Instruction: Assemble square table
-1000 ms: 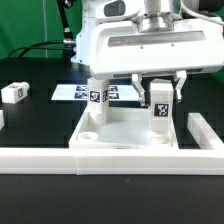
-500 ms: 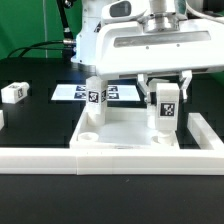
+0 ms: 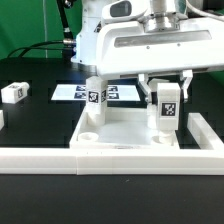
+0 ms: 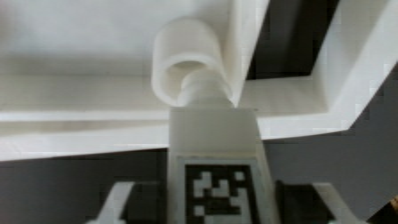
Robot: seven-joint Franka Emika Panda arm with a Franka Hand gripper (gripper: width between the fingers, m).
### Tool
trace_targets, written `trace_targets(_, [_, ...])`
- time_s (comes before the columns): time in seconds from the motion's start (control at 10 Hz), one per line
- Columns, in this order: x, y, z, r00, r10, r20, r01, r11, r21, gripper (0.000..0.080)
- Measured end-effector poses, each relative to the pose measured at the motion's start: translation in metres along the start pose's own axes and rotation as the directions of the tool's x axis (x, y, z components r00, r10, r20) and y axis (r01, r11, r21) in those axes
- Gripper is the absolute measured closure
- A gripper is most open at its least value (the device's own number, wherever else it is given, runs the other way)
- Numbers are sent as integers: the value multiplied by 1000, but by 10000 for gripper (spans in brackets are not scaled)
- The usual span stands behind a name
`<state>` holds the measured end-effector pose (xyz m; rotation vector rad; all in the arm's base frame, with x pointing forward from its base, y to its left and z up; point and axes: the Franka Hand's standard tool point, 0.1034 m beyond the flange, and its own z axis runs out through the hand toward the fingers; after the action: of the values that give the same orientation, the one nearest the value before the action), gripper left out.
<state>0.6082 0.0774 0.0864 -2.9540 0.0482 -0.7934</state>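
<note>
The square table's white slab [image 3: 120,135] lies recessed face up inside the border bars. One tagged leg [image 3: 94,95] stands upright at its far corner on the exterior view's left. My gripper [image 3: 168,98] is shut on a second tagged leg [image 3: 168,110], held upright over the slab's near corner on the exterior view's right. In the wrist view this leg [image 4: 214,150] runs from between my fingers [image 4: 128,200] down to the slab's rimmed corner [image 4: 107,100]; whether its lower end sits in the hole is hidden. A third leg [image 3: 14,92] lies loose on the table at the exterior view's left.
Long white border bars frame the slab in front [image 3: 60,158] and on the exterior view's right [image 3: 205,133]. The marker board [image 3: 68,92] lies flat behind the slab. The arm's large white body [image 3: 140,45] hangs above the slab's far side.
The held leg has moved slightly sideways, and its tag still faces the exterior camera squarely. In the last half second my gripper and the leg moved slightly to the exterior view's right.
</note>
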Motion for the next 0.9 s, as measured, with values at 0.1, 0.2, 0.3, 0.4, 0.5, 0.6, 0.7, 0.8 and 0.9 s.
trace_targets(0.1, [-1, -2, 0, 1000, 4, 14, -4, 1000, 7, 509])
trace_targets(0.2, [-1, -2, -1, 1000, 9, 24, -9, 1000, 12, 509])
trace_targets(0.3, [-1, -2, -1, 1000, 13, 25, -13, 1000, 12, 509])
trace_targets(0.4, [-1, 2, 0, 1000, 11, 20, -11, 1000, 5, 509])
trace_targets(0.5, [-1, 9, 0, 1000, 19, 15, -19, 1000, -3, 509])
trace_targets(0.6, [-1, 13, 1, 1000, 23, 17, -23, 1000, -7, 509])
trace_targets(0.7, [-1, 17, 1, 1000, 27, 16, -26, 1000, -12, 509])
trace_targets(0.8, [-2, 21, 2, 999, 32, 18, -31, 999, -18, 509])
trace_targets(0.9, [-6, 18, 5, 999, 35, 24, -34, 999, -16, 509])
